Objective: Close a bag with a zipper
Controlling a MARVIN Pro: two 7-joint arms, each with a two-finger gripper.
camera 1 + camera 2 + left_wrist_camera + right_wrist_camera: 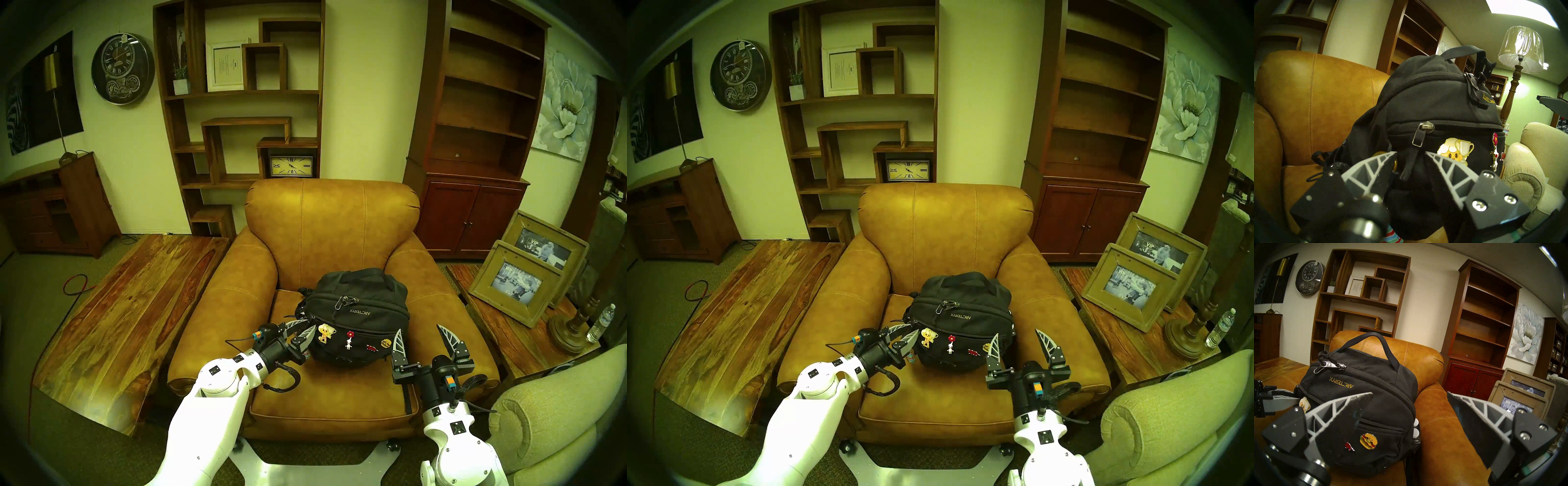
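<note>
The black bag (359, 315) with ARC'TERYX lettering lies on the armchair seat, its pinned front pocket facing me. My left gripper (305, 325) is at the bag's left end, jaws partly apart. In the left wrist view the front pocket's zipper slider (1425, 126) sits just above the left gripper (1411, 153), and its black pull cord (1407, 168) hangs between the fingers, which do not clamp it. The main zipper's sliders (1333, 364) rest together on top of the bag. My right gripper (420, 331) stands wide open at the bag's right end, its left finger (1342, 421) close to the fabric.
The tan leather armchair (332, 230) holds the bag. A wooden coffee table (129, 305) stands to the left. On the right are a side table with picture frames (519, 288), a lamp base and a water bottle (602, 322). A beige sofa arm (559, 407) is at the near right.
</note>
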